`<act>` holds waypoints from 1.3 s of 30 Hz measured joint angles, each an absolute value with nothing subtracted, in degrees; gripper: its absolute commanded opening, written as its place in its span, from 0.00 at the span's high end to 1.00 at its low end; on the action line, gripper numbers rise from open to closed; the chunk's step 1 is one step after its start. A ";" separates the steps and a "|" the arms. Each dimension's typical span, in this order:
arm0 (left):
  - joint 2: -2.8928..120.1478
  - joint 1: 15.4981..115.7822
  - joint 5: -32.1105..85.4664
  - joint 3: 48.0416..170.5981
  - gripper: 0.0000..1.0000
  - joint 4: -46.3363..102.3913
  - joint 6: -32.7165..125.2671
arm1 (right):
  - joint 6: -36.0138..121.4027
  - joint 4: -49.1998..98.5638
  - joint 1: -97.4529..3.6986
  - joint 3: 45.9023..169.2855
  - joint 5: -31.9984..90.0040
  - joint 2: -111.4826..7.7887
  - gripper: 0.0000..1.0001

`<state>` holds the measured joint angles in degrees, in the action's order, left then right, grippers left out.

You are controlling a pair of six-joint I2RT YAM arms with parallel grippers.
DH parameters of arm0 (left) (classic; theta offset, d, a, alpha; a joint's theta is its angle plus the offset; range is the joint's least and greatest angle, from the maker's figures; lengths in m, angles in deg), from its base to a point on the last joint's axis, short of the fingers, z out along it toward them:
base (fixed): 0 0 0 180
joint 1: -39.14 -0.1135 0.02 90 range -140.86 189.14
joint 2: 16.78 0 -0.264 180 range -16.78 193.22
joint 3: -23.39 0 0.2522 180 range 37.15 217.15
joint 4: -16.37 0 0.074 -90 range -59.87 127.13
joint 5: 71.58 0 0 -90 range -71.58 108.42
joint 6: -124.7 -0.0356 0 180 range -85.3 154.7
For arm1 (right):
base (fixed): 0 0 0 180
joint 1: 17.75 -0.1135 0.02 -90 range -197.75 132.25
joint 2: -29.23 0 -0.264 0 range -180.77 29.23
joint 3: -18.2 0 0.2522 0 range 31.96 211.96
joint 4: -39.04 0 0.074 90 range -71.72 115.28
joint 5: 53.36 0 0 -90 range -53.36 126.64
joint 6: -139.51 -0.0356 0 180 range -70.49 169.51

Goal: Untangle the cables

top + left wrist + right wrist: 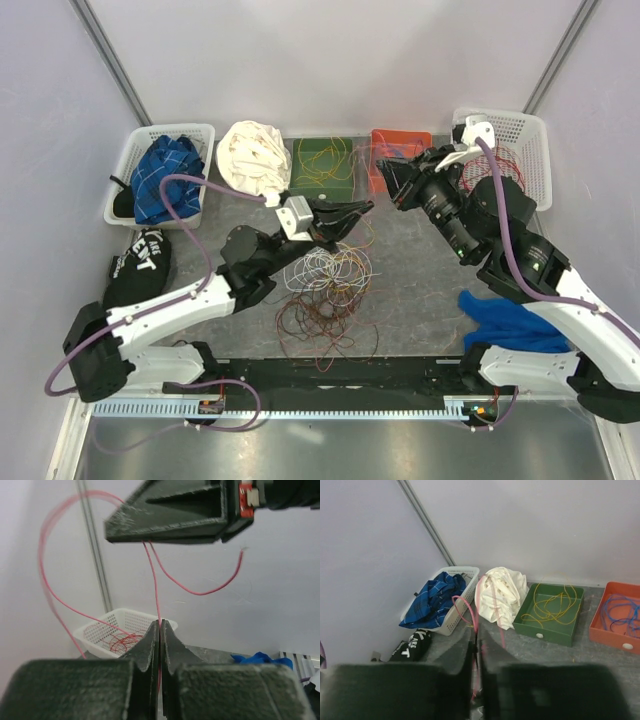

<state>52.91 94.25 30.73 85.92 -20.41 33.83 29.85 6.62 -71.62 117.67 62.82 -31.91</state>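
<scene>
Handover of red cable (155, 582); left claw (159, 627) pinching it, jaws fully together; right claw (476, 647) clamping same strand above; needing gentle tension, one claw letting go before pulling.

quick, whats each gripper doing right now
left gripper: closed, pinching the red cable
right gripper: closed, holding the same red cable

A red cable (155, 587) is pinched between the closed jaws of the left pincer (160, 630) and is held above by the right pincer (150, 532). Red strands are seen in a white basket (107, 627) behind.
</scene>
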 measured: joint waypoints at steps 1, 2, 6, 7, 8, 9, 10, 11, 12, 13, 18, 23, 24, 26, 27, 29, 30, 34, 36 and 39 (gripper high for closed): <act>51.60 94.23 29.47 85.95 0.98 -18.84 34.12 | 29.74 6.84 -71.62 116.95 63.10 -31.34 0.53; 50.07 94.23 28.07 85.97 0.98 -17.13 34.62 | 29.94 6.97 -71.62 116.10 63.39 -30.58 0.48; 45.26 94.19 21.01 92.35 0.98 -4.11 37.13 | 30.48 8.50 -71.62 111.92 64.63 -27.34 0.33; 45.07 94.10 19.43 95.76 0.98 -0.06 37.90 | 30.57 8.66 -71.62 111.09 64.96 -26.69 0.33; 45.07 94.01 18.23 98.71 0.98 2.80 38.40 | 30.68 9.03 -71.62 110.02 65.29 -25.83 0.33; 45.09 93.82 17.05 102.23 0.98 6.56 39.01 | 30.72 9.62 -71.62 108.67 65.68 -24.92 0.33; 45.22 93.68 16.35 105.07 0.98 9.23 39.52 | 30.77 10.08 -71.62 107.66 65.94 -24.20 0.33; 45.39 93.55 15.46 108.02 0.98 11.80 39.97 | 30.81 10.38 -71.62 106.79 66.05 -23.54 0.33; 45.50 93.47 15.17 110.54 0.98 14.03 40.48 | 30.81 11.02 -71.62 105.69 66.05 -22.84 0.33; 45.79 93.47 14.86 112.85 0.98 16.13 41.00 | 30.81 11.37 -71.62 104.89 66.03 -22.34 0.33; 48.50 93.47 14.45 122.01 0.98 24.52 42.92 | 30.79 14.56 -71.62 99.81 62.90 -21.05 0.33; 51.67 93.47 14.54 126.69 0.98 30.49 44.63 | 30.74 18.10 -71.59 95.49 55.74 -23.17 0.32; 51.91 93.47 14.58 126.88 0.98 31.15 44.85 | 30.70 18.86 -71.59 94.92 53.81 -23.89 0.31; 52.23 93.47 14.69 127.02 0.98 32.31 45.33 | 30.61 20.74 -71.59 94.13 50.23 -25.18 0.29; 52.30 93.47 14.69 127.02 0.98 32.81 45.46 | 30.50 21.79 -71.59 93.69 48.50 -25.73 0.28; 52.34 93.47 14.69 127.12 0.98 33.68 45.74 | 30.18 24.15 -71.62 92.58 45.05 -26.56 0.27; 52.34 93.47 14.73 127.19 0.98 34.03 45.85 | 30.13 24.72 -71.64 92.27 44.28 -26.71 0.27; 52.48 93.47 15.46 127.21 0.98 34.40 46.44 | 30.05 28.87 -71.64 89.67 42.03 -27.19 0.27; 52.67 93.47 15.74 127.21 0.98 34.40 46.82 | 30.07 31.01 -71.64 88.65 42.01 -27.89 0.28; 53.00 93.47 16.00 127.21 0.98 34.43 47.21 | 30.29 33.79 -71.64 87.84 42.97 -29.18 0.31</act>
